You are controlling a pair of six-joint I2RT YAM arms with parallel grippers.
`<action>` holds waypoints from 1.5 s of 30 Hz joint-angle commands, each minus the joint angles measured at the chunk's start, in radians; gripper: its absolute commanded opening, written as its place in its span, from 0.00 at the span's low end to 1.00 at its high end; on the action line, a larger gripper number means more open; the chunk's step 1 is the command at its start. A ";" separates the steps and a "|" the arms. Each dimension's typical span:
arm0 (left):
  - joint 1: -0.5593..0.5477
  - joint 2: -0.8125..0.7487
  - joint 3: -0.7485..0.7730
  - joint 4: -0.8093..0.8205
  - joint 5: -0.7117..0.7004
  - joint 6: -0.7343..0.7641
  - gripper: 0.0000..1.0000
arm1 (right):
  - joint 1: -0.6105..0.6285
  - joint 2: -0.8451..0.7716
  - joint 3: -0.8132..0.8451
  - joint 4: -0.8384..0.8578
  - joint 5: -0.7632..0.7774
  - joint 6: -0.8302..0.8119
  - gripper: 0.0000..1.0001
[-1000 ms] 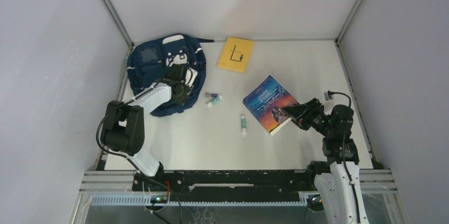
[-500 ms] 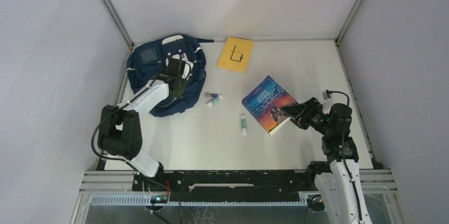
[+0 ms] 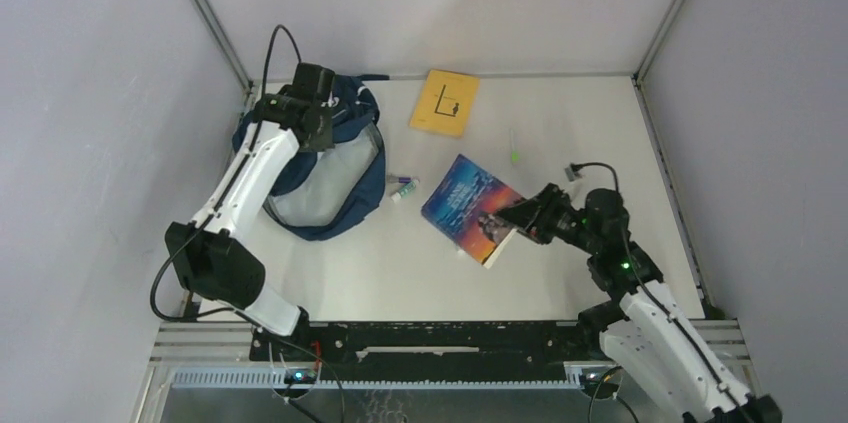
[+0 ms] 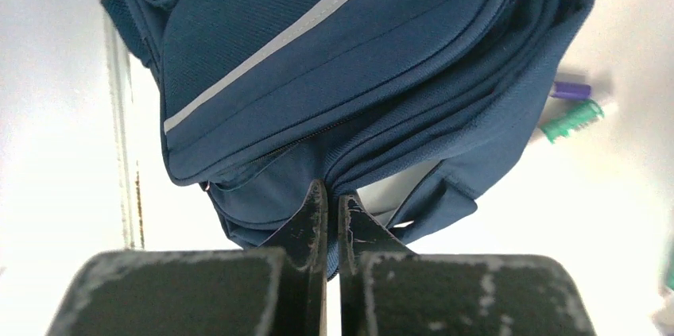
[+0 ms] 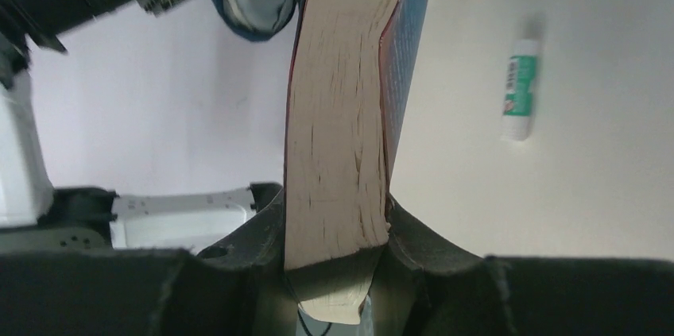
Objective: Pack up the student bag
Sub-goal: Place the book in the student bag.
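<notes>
The navy student bag (image 3: 340, 223) lies at the back left, its mouth pulled open so the light grey lining (image 3: 320, 178) shows. My left gripper (image 3: 318, 130) is shut on the bag's fabric edge and holds it up. In the left wrist view the fingertips (image 4: 332, 193) pinch the navy fabric (image 4: 318, 58). My right gripper (image 3: 515, 218) is shut on a blue paperback book (image 3: 465, 205) and holds it tilted above the table, right of the bag. In the right wrist view the jaws (image 5: 338, 233) clamp its page edge (image 5: 338, 113).
A yellow book (image 3: 445, 101) lies at the back centre. A purple-capped stick (image 3: 400, 181) and a green-and-white glue stick (image 3: 403, 192) lie beside the bag's right edge. A green pen (image 3: 515, 149) lies behind the paperback. Another glue stick (image 5: 520, 90) lies under the held book.
My left gripper rose with the bag's edge, opening the bag and baring the lining. My right gripper carried the paperback left toward the bag.
</notes>
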 commanded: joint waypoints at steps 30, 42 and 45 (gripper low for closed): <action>0.002 -0.255 -0.094 -0.029 0.297 -0.173 0.00 | 0.568 0.910 0.387 0.993 0.381 0.319 0.00; 0.003 -0.285 -0.084 -0.037 0.340 -0.138 0.00 | 0.557 1.468 0.743 1.470 0.396 0.452 0.00; 0.003 -0.285 -0.085 -0.039 0.344 -0.128 0.00 | 0.558 1.544 0.842 1.439 0.400 0.430 0.00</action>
